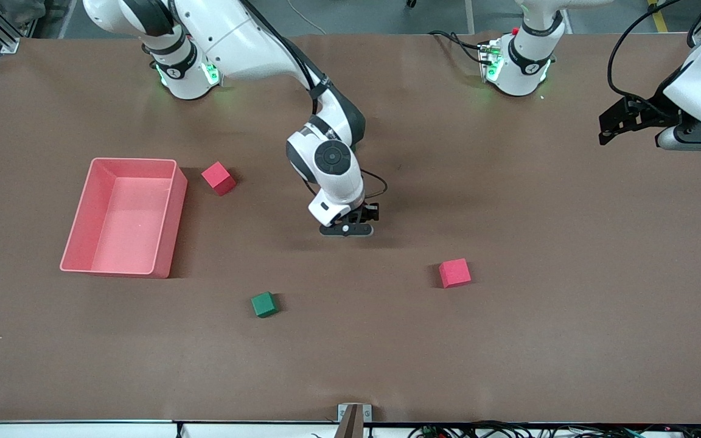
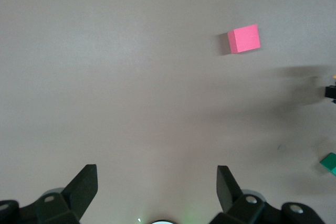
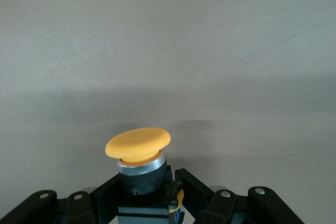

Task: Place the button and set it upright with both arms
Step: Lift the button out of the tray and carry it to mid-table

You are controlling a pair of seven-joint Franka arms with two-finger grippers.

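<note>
The button (image 3: 137,153) has a round orange cap over a silver ring and a black body. My right gripper (image 3: 150,196) is shut on that black body, and the cap sticks out past the fingertips. In the front view the right gripper (image 1: 347,230) hangs low over the middle of the table and its hand hides the button. My left gripper (image 1: 617,121) waits raised over the left arm's end of the table. In its own wrist view the left gripper (image 2: 157,174) is open, with only bare table between its fingers.
A red cube (image 1: 454,272) (image 2: 244,39) and a green cube (image 1: 263,304) (image 2: 329,162) lie nearer the front camera than the right gripper. Toward the right arm's end stands a pink open bin (image 1: 168,237) with another red cube (image 1: 218,177) beside it.
</note>
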